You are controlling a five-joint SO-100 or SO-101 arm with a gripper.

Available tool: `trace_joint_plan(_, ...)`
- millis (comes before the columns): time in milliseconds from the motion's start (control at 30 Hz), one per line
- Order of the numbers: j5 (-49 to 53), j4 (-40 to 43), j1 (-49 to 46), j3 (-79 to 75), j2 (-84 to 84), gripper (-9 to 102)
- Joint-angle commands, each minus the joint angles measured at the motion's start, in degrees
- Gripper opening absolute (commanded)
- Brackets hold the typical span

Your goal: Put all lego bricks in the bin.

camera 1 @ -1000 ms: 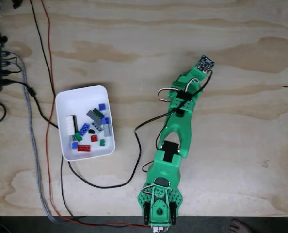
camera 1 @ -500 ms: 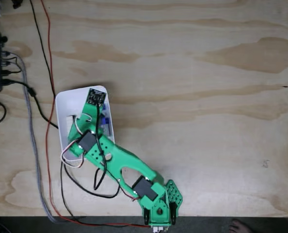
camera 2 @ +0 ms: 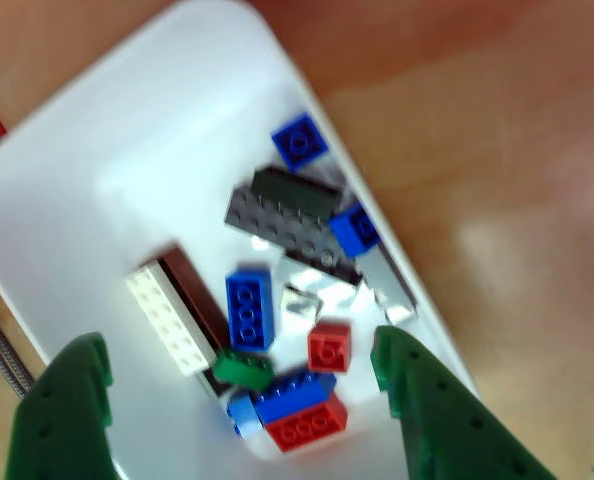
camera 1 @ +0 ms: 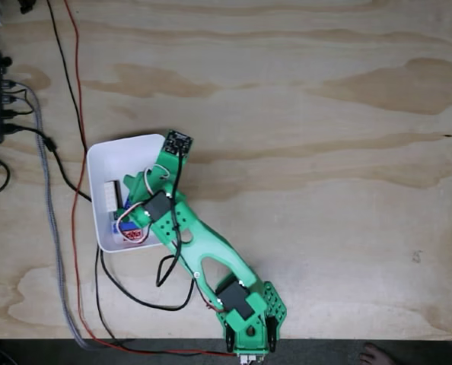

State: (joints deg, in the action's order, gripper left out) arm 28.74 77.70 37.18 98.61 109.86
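The arm has swung from the desk's bare middle to hang over the bin at nine o'clock, claw spread open and apparently empty above the bricks, so the task doesn't look done yet.

In the fixed view my arm covers most of the bin's floor, so I can make out few lego bricks there. In the other view, motion blur softens everything, my gripper's two green fingers are cut off by the bottom edge, and the bin's left wall runs out of frame.
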Motion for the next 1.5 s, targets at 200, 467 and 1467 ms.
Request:
trace_joint_plan(200, 47.02, -41.84, -44.30, 46.32, 30.15, 0)
trace_joint_plan(467, 69.17, -5.71, -36.30, 49.75, 54.49, 0)
trace_joint_plan(1467, 57.74, -1.67, -31.20, 81.74, 83.50, 8)
